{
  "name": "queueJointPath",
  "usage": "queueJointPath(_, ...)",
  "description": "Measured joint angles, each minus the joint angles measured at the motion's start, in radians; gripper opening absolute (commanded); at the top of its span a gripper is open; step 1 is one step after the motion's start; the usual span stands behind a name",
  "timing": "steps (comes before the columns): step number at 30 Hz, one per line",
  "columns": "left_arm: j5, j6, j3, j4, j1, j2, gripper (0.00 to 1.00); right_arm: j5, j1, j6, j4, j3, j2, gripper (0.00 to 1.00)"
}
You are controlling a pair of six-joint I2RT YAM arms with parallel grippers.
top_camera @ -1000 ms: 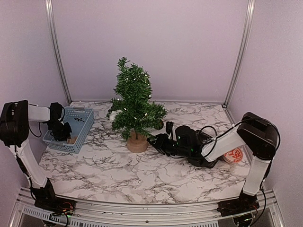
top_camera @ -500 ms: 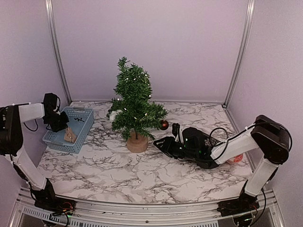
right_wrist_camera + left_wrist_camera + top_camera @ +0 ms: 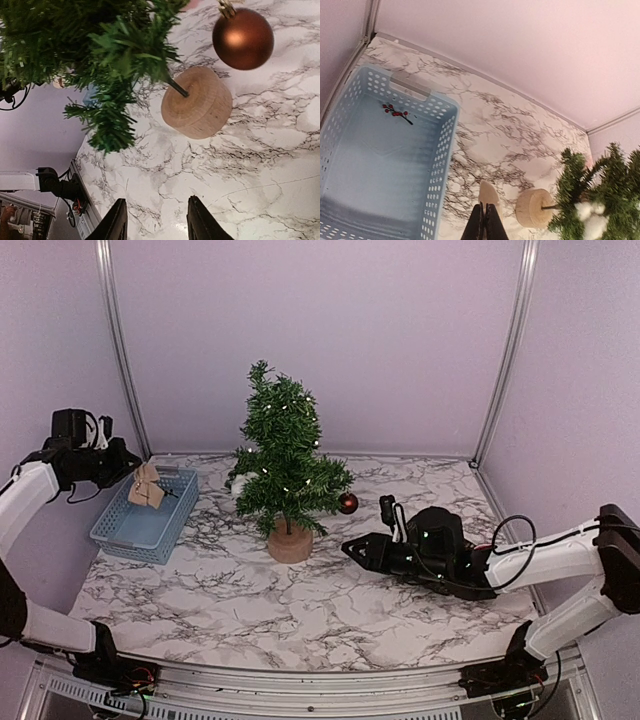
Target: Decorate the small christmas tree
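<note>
Tan ornament, perhaps burlap, hangs pinched in your left gripper over the blue basket; the small christmas tree stands upright mid-table, off to its right. Your right gripper, nearer, lies parted and empty.

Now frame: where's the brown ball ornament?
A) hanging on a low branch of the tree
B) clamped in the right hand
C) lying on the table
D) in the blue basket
A: the brown ball hangs from a low branch tip of the small christmas tree, while the right hand sits open and empty close by.
</note>
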Motion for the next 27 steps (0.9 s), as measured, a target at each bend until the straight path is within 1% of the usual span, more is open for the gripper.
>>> queueJointPath(3, 0.040, -0.010, -0.037, -0.017, -0.041, -0.095, 0.00, -0.015, 0.024, -0.092, -0.054, 0.000, -0.085, 0.40)
queueJointPath(6, 0.056, -0.083, -0.096, -0.020, -0.133, -0.168, 0.00, 0.000, 0.080, -0.193, -0.131, 0.012, -0.151, 0.40)
queueJointPath(10, 0.018, -0.298, -0.235, -0.047, -0.266, -0.279, 0.00, 0.076, 0.185, -0.343, -0.265, 0.102, -0.174, 0.41)
queueJointPath(13, -0.028, -0.474, -0.291, -0.117, -0.324, -0.354, 0.00, 0.165, 0.271, -0.457, -0.350, 0.209, -0.161, 0.44)
queueJointPath(17, -0.102, -0.668, -0.293, -0.241, -0.388, -0.428, 0.00, 0.274, 0.365, -0.610, -0.407, 0.355, -0.102, 0.49)
queueJointPath(21, -0.157, -0.824, -0.293, -0.336, -0.435, -0.484, 0.00, 0.370, 0.451, -0.772, -0.438, 0.516, 0.024, 0.53)
queueJointPath(24, -0.198, -0.939, -0.283, -0.402, -0.478, -0.490, 0.00, 0.419, 0.500, -0.877, -0.454, 0.610, 0.126, 0.54)
queueJointPath(27, -0.237, -1.021, -0.255, -0.446, -0.529, -0.461, 0.00, 0.442, 0.534, -0.964, -0.459, 0.676, 0.212, 0.55)
